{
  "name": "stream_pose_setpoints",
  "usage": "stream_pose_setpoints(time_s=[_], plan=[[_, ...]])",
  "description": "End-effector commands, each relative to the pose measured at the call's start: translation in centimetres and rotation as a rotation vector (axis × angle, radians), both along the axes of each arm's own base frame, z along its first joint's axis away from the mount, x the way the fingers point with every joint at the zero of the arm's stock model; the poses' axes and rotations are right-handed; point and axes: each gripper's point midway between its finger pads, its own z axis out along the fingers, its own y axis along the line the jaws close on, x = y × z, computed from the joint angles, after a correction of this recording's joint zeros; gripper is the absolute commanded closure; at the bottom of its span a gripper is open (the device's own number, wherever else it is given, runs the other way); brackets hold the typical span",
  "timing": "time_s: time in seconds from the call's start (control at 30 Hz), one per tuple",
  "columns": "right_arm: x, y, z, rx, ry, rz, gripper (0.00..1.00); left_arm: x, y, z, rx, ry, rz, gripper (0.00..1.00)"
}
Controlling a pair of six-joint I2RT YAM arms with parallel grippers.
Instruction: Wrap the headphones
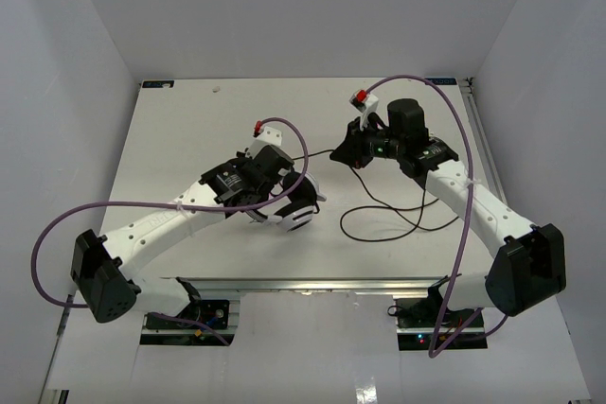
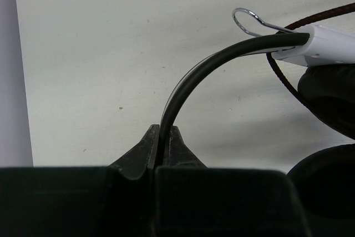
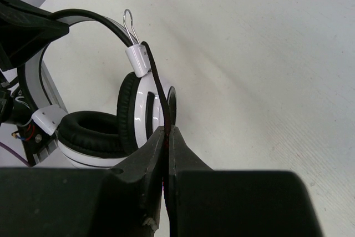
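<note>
Headphones sit between hands: left hand clamps headband, right hand seemingly pinches cord.

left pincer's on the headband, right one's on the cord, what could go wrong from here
1. The left pincer grips the thin headband only at its tips, so a pull might twist it free.
2. The right pincer pinches the cord well away from the earcup; a hard tug may strain that joint.
</note>
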Motion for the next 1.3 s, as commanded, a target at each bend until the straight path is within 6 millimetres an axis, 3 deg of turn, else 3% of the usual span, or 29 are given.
stream_pose_setpoints(time_s=[0.0, 0.43, 0.67, 0.87, 1.0, 1.27], plan=[[0.8, -0.6, 1.2, 0.01, -0.024, -0.045, 0.92, 0.2, 0.4, 1.9, -0.052, -0.069, 0.017, 1.0], [2.4, -0.6, -1.1, -0.044, 0.027, -0.075, 0.92, -0.8, -3.4, 4.9, -0.284, -0.102, -0.2, 1.0], [2.9, -0.7, -1.0, -0.051, 0.025, -0.086, 0.92, -1.0, -4.0, 4.4, -0.285, -0.087, -0.247, 1.0], [3.2, -1.3, -0.3, -0.05, 0.02, -0.108, 0.92, -0.5, -3.0, 3.4, -0.209, -0.088, -0.205, 1.0], [2.5, -1.6, 1.3, -0.035, 0.001, -0.103, 0.92, 0.4, -1.6, 2.5, -0.11, -0.088, -0.119, 1.0], [-1.3, -0.6, 3.1, 0.022, -0.018, 0.002, 0.92, 1.8, -1.9, 2.1, -0.058, -0.069, -0.016, 1.0]])
